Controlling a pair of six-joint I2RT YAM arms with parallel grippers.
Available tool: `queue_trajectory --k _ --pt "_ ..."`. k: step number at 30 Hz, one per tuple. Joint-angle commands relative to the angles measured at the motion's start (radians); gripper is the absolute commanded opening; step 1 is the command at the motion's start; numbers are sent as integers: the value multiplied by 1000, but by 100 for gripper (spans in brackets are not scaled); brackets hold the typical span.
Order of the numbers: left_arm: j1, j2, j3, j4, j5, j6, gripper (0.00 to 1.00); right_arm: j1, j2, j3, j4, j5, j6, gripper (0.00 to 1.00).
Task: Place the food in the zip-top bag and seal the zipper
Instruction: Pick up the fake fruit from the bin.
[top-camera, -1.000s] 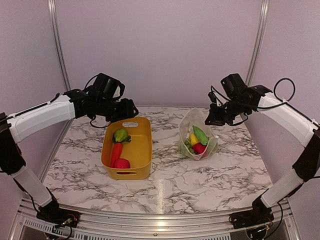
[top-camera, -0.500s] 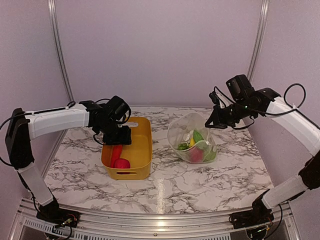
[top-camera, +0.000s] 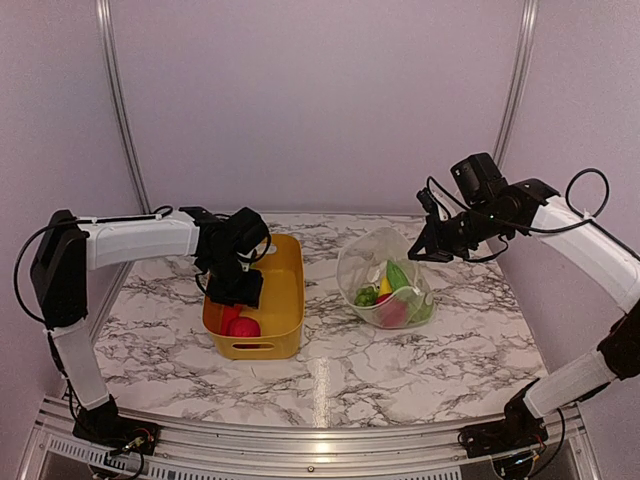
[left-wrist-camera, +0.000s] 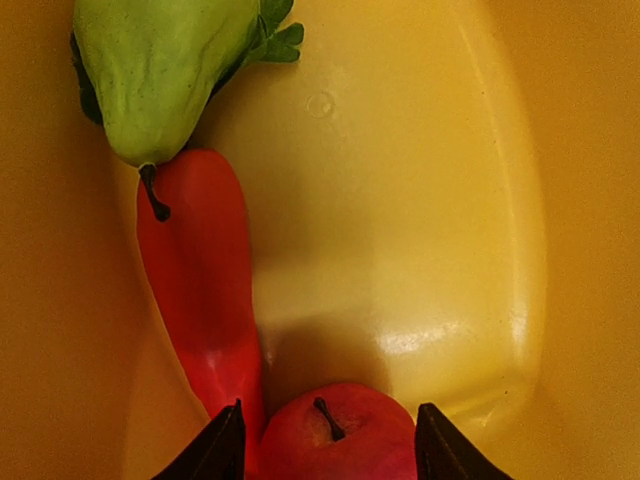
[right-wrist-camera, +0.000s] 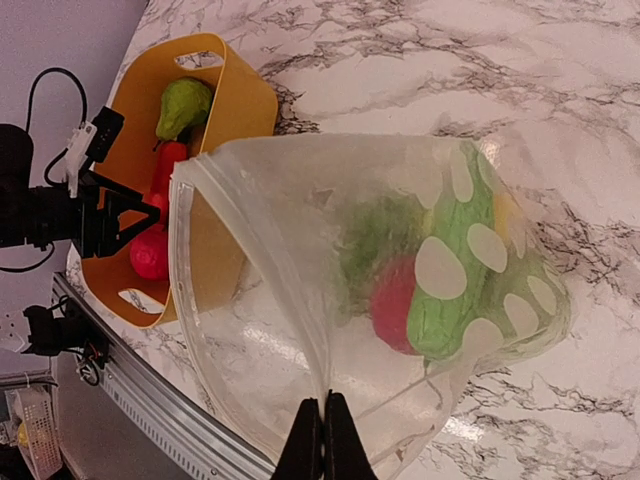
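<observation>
My left gripper (left-wrist-camera: 330, 445) is down inside the yellow bin (top-camera: 287, 300), open, with one finger on each side of a red apple (left-wrist-camera: 340, 440) and small gaps showing. Beside the apple lie a long red vegetable (left-wrist-camera: 200, 290) and a green fruit (left-wrist-camera: 160, 70). My right gripper (right-wrist-camera: 323, 440) is shut on the rim of the zip-top bag (right-wrist-camera: 300, 250), holding its mouth up and open. The zipper (right-wrist-camera: 185, 230) runs along that mouth edge. The bag (top-camera: 385, 275) holds a green cucumber (right-wrist-camera: 450, 300), a red piece (right-wrist-camera: 395, 305) and a yellow lemon (right-wrist-camera: 503, 215).
The bin stands left of centre on the marble table (top-camera: 340, 370), and the bag stands just right of it. Metal frame posts (top-camera: 118, 100) rise at the back corners, and a rail (top-camera: 320, 440) runs along the near edge.
My left gripper has dropped from above the bin's back left corner down into it, over the apple, closing a little. My right gripper has moved only slightly, still holding the bag's rim.
</observation>
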Motion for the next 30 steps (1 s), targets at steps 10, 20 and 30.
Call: queue_trajectory --k 10,20,30 --pt "-79 -60 -42 -136 145 131 71 12 -14 6 17 -19 21 0" --pt "-108 53 8 -164 91 120 80 11 22 37 14 -38 5 0" --pt "-117 75 25 -178 90 136 69 11 3 12 23 -35 20 0"
